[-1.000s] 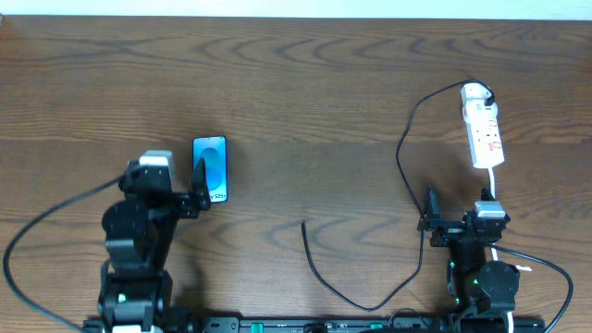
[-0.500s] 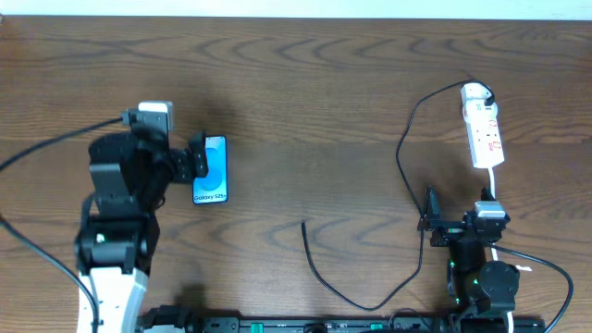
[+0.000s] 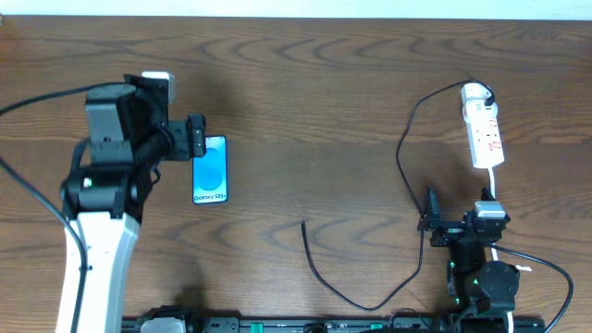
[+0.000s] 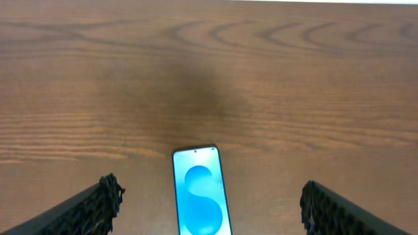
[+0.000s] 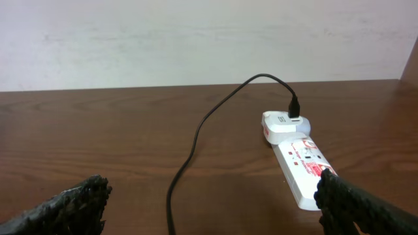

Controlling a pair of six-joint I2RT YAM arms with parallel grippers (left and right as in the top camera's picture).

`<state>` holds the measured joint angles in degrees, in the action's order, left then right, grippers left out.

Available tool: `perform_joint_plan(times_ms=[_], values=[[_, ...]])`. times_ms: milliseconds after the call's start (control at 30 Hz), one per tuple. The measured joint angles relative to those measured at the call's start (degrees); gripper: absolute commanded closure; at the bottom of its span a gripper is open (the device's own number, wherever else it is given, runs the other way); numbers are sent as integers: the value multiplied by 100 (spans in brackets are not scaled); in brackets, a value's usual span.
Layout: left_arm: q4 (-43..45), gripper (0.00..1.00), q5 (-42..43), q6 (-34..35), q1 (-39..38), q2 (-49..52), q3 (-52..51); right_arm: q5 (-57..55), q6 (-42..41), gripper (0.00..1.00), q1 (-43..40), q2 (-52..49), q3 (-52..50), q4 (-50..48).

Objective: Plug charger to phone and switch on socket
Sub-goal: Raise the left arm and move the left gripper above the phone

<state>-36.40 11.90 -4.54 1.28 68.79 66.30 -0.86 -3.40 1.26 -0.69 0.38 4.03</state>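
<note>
The phone (image 3: 210, 169) lies flat at the left, blue screen up. My left gripper (image 3: 190, 139) hovers open over its far end. In the left wrist view the phone (image 4: 199, 196) sits between the two wide-apart fingers of the left gripper (image 4: 212, 196), touching neither. The charger (image 3: 404, 166) runs from its plug at the far end of the socket (image 3: 483, 125) in a long loop to a free tip (image 3: 304, 224) mid-table. My right gripper (image 3: 456, 211) stands open near the front edge, empty. From the right wrist I see the socket (image 5: 300, 163), the charger (image 5: 196, 140) and the right gripper (image 5: 212, 189).
A thick white cord (image 3: 493, 185) leads from the socket toward the right arm's base. Bare wooden table (image 3: 305, 111) separates the phone from the cable loop. A pale wall (image 5: 196, 39) stands behind the table's far edge.
My left arm has swung up and away from the front edge, carrying its open gripper from beside the phone to above its far end. The right arm, cable and socket have not moved.
</note>
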Motion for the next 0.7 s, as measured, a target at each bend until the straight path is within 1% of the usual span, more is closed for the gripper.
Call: perform_joint_plan(times_ms=[333,600,700], values=[[-999,10,2,0,-28,1167,835,0,0,1,0,0,0,0],[-1652,10,2,0,-33,1709,855,0,0,1,0,0,0,0],[-1773,10,2,0,-33,1851,855,0,0,1,0,0,0,0]])
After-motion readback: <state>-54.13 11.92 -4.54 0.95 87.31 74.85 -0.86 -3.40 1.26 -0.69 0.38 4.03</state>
